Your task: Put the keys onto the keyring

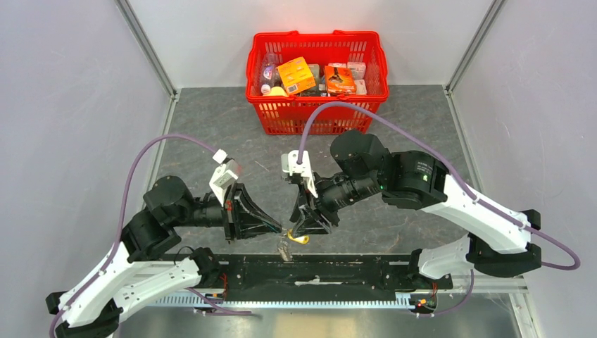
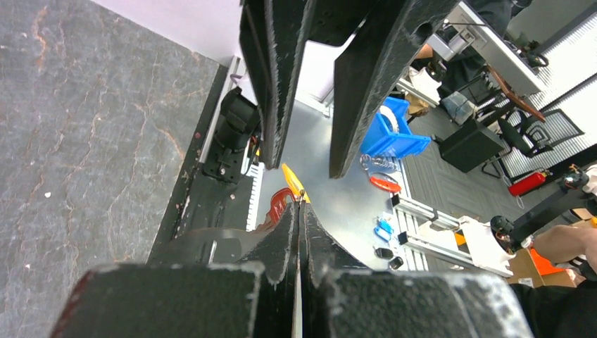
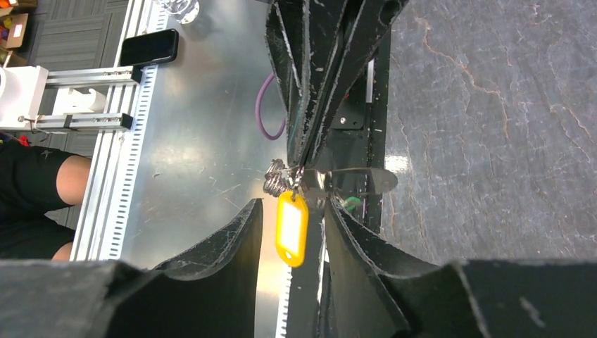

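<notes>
At rear, packet-filled red basket (image 1: 274, 116); left gripper (image 2: 298, 211) clamped on keyring (image 3: 278, 182), right gripper (image 3: 292, 205) apart.

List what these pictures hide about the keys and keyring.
Green key: right wrist view, only a sliver past a finger of the right hand.
Keyring: same view, only its coil shows; the shut left hand covers the rest.
Yellow key: top view, too small to tell whether it is threaded.
</notes>
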{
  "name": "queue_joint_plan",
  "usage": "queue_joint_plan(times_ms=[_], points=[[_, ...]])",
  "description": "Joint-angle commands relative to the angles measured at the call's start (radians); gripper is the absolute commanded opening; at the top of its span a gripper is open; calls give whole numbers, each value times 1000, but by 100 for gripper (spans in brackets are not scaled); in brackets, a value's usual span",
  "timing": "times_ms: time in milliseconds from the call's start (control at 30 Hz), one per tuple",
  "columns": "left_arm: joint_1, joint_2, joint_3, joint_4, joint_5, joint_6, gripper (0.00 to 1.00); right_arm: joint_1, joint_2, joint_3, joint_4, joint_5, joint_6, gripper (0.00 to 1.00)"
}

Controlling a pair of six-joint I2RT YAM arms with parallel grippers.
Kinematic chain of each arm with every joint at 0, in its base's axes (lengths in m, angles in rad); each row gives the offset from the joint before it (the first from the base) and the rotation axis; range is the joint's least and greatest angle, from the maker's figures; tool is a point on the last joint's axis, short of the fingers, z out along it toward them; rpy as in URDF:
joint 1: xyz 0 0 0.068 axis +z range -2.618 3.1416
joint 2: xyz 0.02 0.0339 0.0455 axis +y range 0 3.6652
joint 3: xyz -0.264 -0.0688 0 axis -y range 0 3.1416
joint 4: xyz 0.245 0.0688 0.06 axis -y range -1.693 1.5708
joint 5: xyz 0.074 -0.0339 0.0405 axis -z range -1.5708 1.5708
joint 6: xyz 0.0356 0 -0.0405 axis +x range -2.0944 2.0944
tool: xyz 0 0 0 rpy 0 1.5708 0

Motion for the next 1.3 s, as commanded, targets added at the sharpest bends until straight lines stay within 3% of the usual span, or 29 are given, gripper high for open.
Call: queue_joint_plan(times_ms=[0, 300, 667, 800, 1267], points=[[1, -17, 2, 114, -3, -45, 2, 0, -22, -22, 82, 10, 13, 45], [2, -10, -9, 137, 0, -55, 2, 0, -19, -26, 109, -7, 14, 37], [1, -13, -3, 131, -2, -54, 2, 0, -20, -31, 102, -11, 15, 14], [1, -15, 0, 130, -5, -52, 2, 0, -16, -29, 96, -23, 14, 0], [1, -42, 0, 159, -104, -61, 2, 1, -76, -124, 165, -52, 57, 0]])
